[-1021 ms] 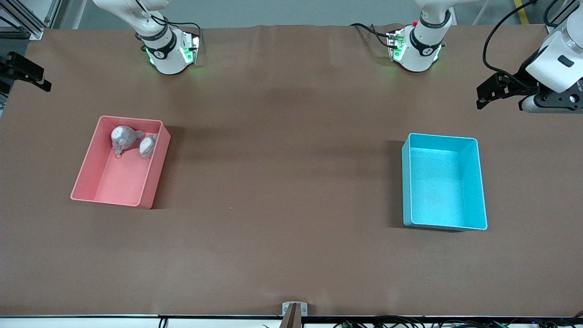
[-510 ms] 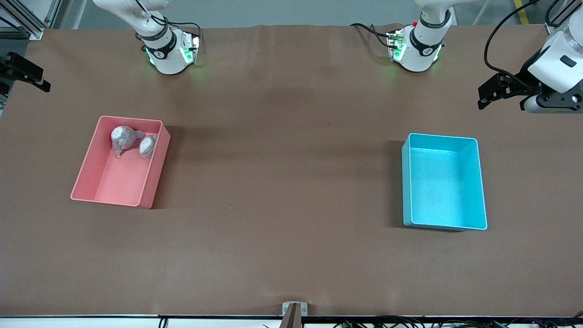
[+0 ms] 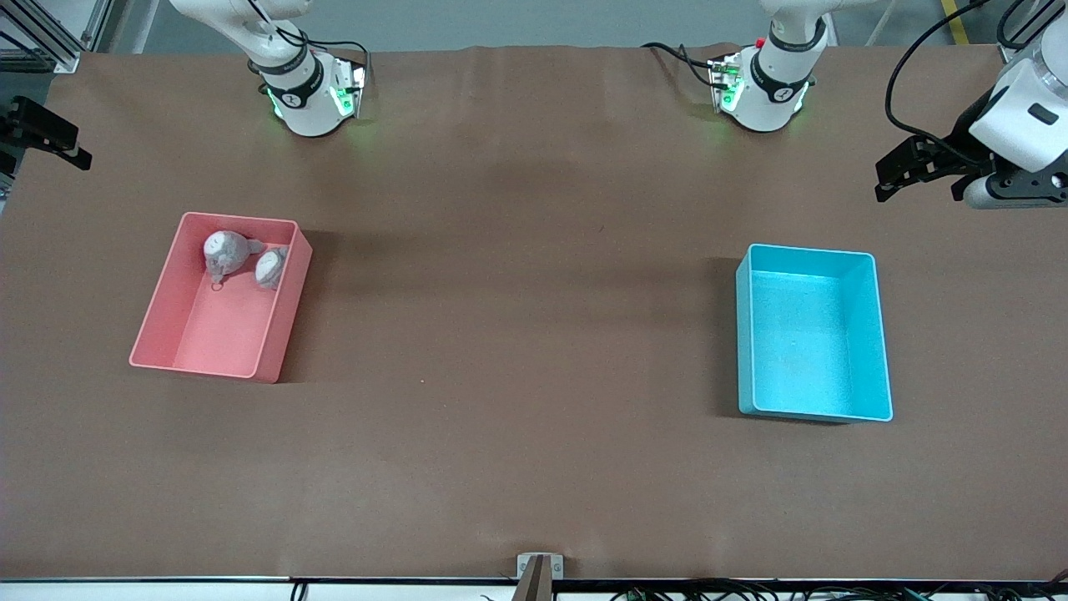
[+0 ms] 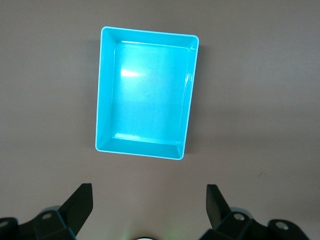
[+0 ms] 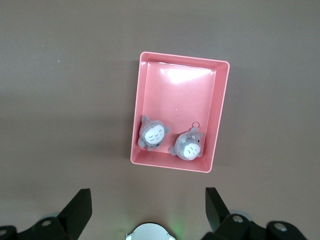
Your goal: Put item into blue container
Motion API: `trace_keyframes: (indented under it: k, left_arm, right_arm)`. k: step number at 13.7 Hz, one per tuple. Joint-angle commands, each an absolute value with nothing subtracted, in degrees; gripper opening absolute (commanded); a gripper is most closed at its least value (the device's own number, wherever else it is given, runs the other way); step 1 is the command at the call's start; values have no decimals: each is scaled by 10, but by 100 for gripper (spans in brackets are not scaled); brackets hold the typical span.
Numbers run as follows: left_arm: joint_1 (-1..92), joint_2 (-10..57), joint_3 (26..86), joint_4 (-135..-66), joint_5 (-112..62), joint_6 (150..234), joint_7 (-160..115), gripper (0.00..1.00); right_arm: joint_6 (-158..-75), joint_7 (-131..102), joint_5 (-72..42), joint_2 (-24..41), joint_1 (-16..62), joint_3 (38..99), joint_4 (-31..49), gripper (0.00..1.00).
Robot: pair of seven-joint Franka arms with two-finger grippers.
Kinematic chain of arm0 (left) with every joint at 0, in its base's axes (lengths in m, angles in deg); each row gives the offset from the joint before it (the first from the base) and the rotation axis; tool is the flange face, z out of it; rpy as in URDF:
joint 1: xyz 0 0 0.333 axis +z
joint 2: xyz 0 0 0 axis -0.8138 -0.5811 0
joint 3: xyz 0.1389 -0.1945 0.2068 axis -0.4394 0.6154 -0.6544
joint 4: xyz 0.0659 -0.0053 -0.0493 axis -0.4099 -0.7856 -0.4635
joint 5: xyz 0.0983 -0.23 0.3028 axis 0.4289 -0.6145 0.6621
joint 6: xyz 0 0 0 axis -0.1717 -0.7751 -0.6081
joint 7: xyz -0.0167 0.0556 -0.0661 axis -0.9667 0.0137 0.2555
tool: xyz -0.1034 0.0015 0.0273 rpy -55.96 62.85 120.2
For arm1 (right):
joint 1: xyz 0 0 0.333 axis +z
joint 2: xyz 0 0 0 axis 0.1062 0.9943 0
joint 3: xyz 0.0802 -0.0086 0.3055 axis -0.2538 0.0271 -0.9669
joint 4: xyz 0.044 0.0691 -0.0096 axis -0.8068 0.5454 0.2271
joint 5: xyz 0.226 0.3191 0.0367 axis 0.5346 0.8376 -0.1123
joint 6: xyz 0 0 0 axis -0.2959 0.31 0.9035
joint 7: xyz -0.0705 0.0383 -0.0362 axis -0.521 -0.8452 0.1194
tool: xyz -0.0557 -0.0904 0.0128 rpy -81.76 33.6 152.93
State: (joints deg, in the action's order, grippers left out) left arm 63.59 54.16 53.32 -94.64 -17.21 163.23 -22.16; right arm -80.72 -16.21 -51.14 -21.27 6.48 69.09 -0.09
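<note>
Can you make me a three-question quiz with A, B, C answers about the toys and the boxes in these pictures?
1. Where are the grey plush toys?
A. In the pink plastic bin
B. In the light blue plastic bin
C. On the brown table

2. How many plush toys are there?
A. One
B. Two
C. Four

3. What is in the light blue bin?
A. A toy
B. A robot hand
C. Nothing

Answers:
1 A: both grey plush toys lie inside the pink plastic bin, at its end farther from the front camera.
2 B: two toys show.
3 C: the light blue plastic bin shows only its bare floor.
</note>
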Motion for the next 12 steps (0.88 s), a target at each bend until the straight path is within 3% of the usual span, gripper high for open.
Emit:
trace_keyframes:
  k: [1,12]
  left_arm:
    - [638,545,536,-944,-163,1634,-226,100]
    - [636,546,537,-948,-161,1620,-224,100]
  right_arm:
    - [-809,-164,-509,-223,56,686,10,100]
    - [-801,-165,-509,-222,55,687,8,100]
